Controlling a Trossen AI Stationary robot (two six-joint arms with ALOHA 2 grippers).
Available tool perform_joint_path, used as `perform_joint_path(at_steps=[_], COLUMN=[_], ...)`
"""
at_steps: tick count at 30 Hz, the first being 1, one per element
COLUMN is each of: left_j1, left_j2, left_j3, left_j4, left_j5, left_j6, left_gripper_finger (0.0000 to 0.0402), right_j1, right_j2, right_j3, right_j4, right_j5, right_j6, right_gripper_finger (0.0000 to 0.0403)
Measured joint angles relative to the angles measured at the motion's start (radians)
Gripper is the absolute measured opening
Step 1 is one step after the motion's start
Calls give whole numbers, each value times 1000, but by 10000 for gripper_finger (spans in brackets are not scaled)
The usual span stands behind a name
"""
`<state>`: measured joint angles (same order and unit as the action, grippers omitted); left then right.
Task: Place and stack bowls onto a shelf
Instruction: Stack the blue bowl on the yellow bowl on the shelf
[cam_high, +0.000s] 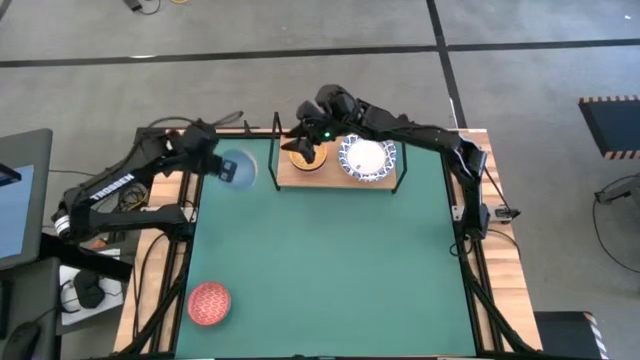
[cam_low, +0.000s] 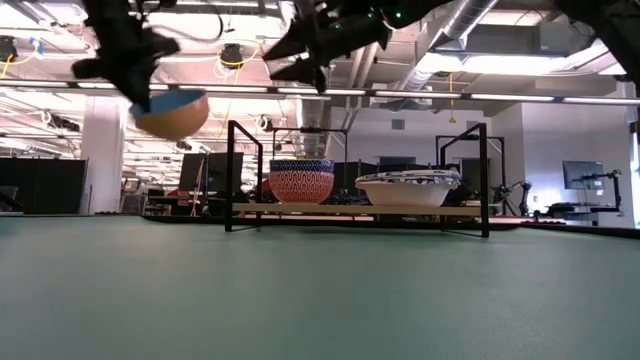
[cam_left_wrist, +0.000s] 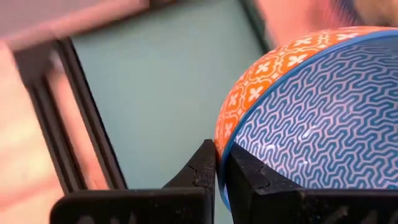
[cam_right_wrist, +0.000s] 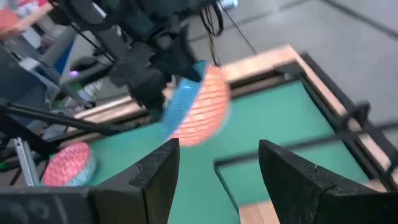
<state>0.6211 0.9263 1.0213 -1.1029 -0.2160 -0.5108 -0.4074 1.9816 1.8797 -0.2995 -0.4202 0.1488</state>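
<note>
My left gripper (cam_high: 218, 163) is shut on a small bowl (cam_high: 239, 170), light blue inside and orange outside, held in the air left of the shelf (cam_high: 335, 178); it also shows in the low view (cam_low: 170, 112). On the shelf's light-wood board stand a small bowl (cam_high: 303, 157), red-patterned in the low view (cam_low: 301, 182), and a white blue-rimmed bowl (cam_high: 367, 159). My right gripper (cam_right_wrist: 217, 155) is open and empty above the small bowl on the shelf. A red bowl (cam_high: 209, 303) rests on the green mat near its front left corner. My left gripper pinches the bowl's rim (cam_left_wrist: 219, 146), one finger on the blue inner side and one on the orange outer wall. The bowl is lifted clear of the table and tilted, hanging from that one point of its rim.
The shelf's black wire frame (cam_low: 232, 170) stands up at its ends. The green mat (cam_high: 330, 270) lies bare between the shelf and the red bowl. Cables and a stand lie off the table's left edge.
</note>
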Motion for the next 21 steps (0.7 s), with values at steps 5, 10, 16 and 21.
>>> perform_joint_path(at_steps=[5,10,16,21], left_j1=[-36,-56,-68,-107], left_j2=[7,10,10,22], left_j3=[74,78,78,78], left_j4=[108,245,391,489], left_j5=[-128,-231,-281,-333], left_j6=[-1,8,34,48], left_gripper_finger=[1,1,1,0], right_j1=[45,83,124,132], right_j2=[0,1,0,0], right_j3=[0,35,62,64], right_j4=[100,135,139,169], right_j5=[112,225,454,499], right_j6=[-47,-153,-294,-340], right_gripper_finger=[243,243,243,243])
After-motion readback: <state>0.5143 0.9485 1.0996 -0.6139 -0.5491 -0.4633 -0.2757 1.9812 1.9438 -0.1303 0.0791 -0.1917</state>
